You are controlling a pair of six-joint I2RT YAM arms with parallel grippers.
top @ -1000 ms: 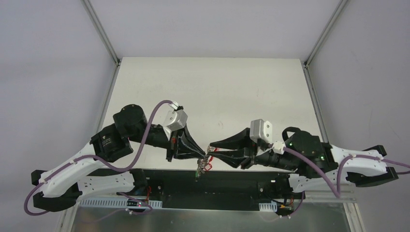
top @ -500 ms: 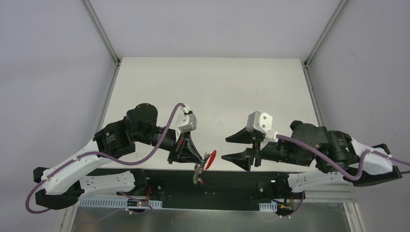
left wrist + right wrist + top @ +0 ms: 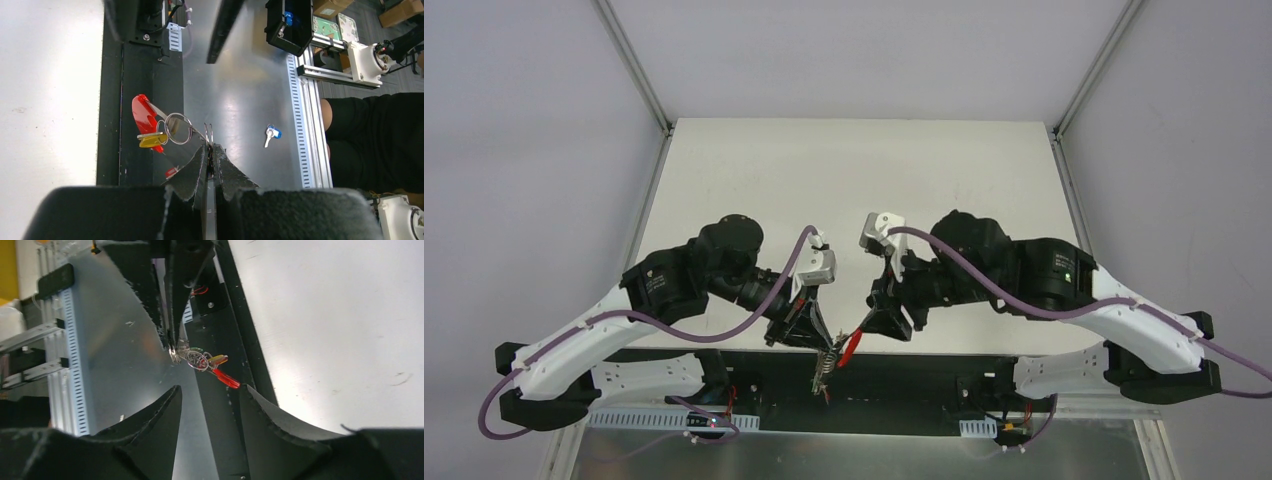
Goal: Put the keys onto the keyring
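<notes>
Here: left hand [image 3: 210, 151] pinches keyring [image 3: 142, 113], red curved plastic, silvery loops.

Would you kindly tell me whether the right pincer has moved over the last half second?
Yes. The right pincer has swung left, away from the table's right edge, toward the keyring.

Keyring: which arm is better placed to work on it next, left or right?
Right, probably. The left gripper is shut on the keyring and holding it up, so it is occupied. The right gripper is open, empty and aimed at the keyring just ahead of it.
</notes>
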